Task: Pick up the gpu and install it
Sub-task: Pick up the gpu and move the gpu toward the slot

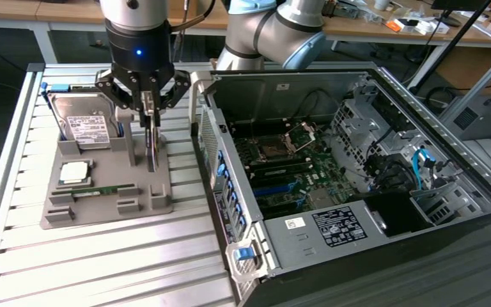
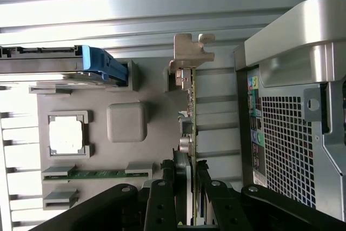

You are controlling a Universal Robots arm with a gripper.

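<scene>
The gpu (image 1: pixel 151 147) stands on edge over the grey holder tray (image 1: pixel 109 206), a thin green card seen end-on. Its silver end bracket (image 2: pixel 190 52) is at the card's far end in the wrist view, with the green card edge (image 2: pixel 190 109) running back toward me. My gripper (image 1: pixel 148 118) comes down from above and is shut on the card's top edge. In the wrist view the black fingers (image 2: pixel 172 187) press on both faces of the card, gripper (image 2: pixel 188 174). I cannot tell whether the card's lower edge still sits in the tray slot.
On the tray are a silver hard drive (image 1: pixel 87 128) in a blue caddy (image 2: pixel 105 63), a CPU (image 1: pixel 75 171) and a RAM stick (image 1: pixel 100 190). The open PC case (image 1: pixel 450 166) lies at the exterior view's right, its motherboard (image 1: pixel 288 166) exposed. The case's rear panel (image 2: pixel 292 133) is close beside the card.
</scene>
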